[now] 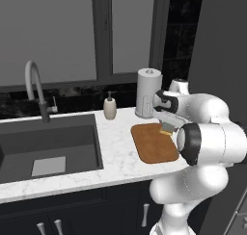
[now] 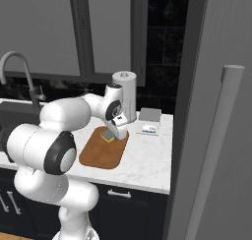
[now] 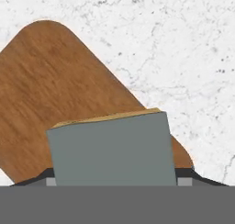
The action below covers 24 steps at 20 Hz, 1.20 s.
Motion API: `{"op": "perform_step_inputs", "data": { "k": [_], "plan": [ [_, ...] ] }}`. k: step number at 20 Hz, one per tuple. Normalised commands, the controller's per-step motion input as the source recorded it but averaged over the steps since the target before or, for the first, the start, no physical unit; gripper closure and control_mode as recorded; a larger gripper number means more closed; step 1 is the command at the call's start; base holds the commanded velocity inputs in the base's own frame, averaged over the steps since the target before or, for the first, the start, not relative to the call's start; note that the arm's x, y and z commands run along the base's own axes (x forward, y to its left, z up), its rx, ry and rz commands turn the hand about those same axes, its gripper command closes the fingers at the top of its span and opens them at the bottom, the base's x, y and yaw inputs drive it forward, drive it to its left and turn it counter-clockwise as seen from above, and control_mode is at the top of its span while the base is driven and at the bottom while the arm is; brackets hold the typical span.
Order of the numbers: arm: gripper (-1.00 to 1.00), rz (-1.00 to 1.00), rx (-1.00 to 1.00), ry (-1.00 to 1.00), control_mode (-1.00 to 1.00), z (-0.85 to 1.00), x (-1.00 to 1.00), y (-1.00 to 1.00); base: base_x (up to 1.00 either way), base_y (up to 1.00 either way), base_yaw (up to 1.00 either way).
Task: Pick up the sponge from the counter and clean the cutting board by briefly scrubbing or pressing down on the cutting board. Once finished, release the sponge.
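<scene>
The brown wooden cutting board (image 1: 150,146) (image 2: 100,154) (image 3: 55,90) lies on the white marble counter (image 1: 116,157) (image 2: 147,160), right of the sink. My gripper (image 1: 167,124) (image 2: 117,132) (image 3: 117,176) points down over the board's far right corner. Its jaws are closed on the sponge (image 1: 166,130) (image 2: 107,135) (image 3: 112,147), a yellow block with a grey-green face. In the hand view that face spans the gap between the fingertips. The sponge sits low at the board's surface; I cannot tell whether it presses on the wood.
A paper towel roll (image 1: 147,92) (image 2: 124,94) stands just behind the board. A soap dispenser (image 1: 110,108) is to its left, then the dark sink (image 1: 48,147) with a faucet (image 1: 36,89). A blue-and-white object (image 2: 149,122) lies right of the board. A tall grey panel (image 2: 216,135) bounds the right side.
</scene>
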Motion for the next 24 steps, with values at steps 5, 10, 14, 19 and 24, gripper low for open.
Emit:
{"op": "perform_step_inputs", "data": {
  "k": [5,10,14,19,24],
  "plan": [
    [1.00,-0.30,0.00,-0.03,-1.00,-0.13,0.36,0.68,0.00,0.00,0.00],
    [1.00,-0.14,0.00,0.00,-1.00,-0.13,0.45,0.24,0.00,0.00,0.00],
    [1.00,-0.09,0.00,0.11,-1.00,-0.30,0.27,0.00,0.00,0.00,0.00],
    [1.00,-0.08,0.00,0.06,-1.00,-0.51,0.14,0.00,0.00,0.00,0.00],
    [1.00,-0.10,0.01,0.03,-1.00,-0.70,-0.12,0.00,0.00,0.00,0.00]
  ]
}}
